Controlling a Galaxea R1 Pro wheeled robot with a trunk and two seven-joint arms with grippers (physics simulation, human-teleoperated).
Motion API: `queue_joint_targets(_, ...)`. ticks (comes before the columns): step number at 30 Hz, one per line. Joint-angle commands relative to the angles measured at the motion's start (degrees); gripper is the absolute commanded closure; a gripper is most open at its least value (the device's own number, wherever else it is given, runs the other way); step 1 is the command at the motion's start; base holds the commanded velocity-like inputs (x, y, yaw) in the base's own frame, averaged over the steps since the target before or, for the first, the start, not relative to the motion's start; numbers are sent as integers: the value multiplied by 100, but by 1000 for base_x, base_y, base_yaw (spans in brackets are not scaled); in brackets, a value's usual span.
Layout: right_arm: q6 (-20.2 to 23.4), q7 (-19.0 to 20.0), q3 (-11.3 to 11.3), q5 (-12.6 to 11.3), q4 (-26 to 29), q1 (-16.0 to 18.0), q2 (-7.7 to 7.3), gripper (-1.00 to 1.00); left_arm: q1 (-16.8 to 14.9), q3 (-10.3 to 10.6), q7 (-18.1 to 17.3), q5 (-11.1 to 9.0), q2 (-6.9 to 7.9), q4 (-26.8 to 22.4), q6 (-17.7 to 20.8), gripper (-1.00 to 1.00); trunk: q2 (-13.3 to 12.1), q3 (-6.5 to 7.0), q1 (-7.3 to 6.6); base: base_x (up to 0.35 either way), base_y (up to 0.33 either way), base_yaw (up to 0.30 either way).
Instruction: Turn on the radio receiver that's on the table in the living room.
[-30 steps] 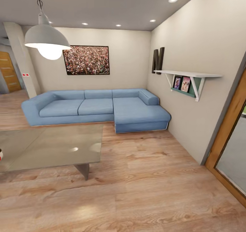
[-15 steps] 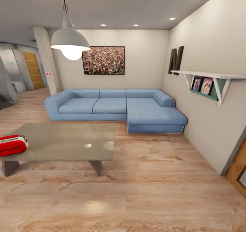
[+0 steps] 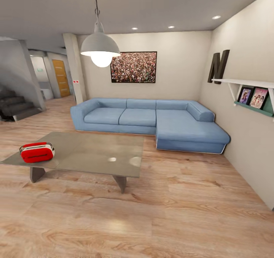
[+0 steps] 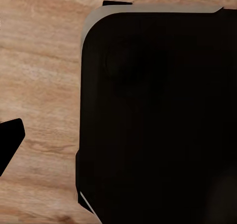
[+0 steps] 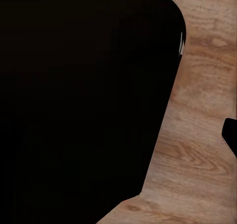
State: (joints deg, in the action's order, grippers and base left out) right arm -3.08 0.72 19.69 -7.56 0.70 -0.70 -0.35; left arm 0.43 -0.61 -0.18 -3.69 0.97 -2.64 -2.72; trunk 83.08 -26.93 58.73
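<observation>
The red radio receiver (image 3: 37, 152) with white trim and a thin handle stands upright near the left end of the low grey glossy table (image 3: 95, 153), in the head view's left middle. The table is in the living room, in front of the blue sectional sofa (image 3: 152, 123) and the framed crowd picture (image 3: 133, 67). A stretch of wood floor lies between me and the table. In each wrist view a dark body of my own robot hangs over the wood floor, with a dark fingertip (image 4: 7, 145) and another fingertip (image 5: 230, 134) just at the rim; how the jaws stand is unclear.
A pendant lamp (image 3: 100, 49) hangs above the table's far side. A wall shelf (image 3: 249, 89) with photos juts from the right wall. Dark stairs (image 3: 15, 108) and a hallway with an orange door (image 3: 61, 77) lie at the left. Wood floor (image 3: 171, 212) spreads ahead.
The head camera has swung left: sofa, picture and table slid right in the picture. The radio came fully into view, and the stairs appeared at the left.
</observation>
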Motion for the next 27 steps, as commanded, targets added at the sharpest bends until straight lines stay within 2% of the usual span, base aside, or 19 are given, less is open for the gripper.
queue_joint_targets(1,0,3,0,0,0,0,0,-100,0,0,0,0,0,0,0,-100,0,0,0,0,0,278)
queue_joint_targets(27,-7,-1,9,1,0,0,0,-100,-1,0,0,0,0,0,0,-100,0,0,0,0,0,278)
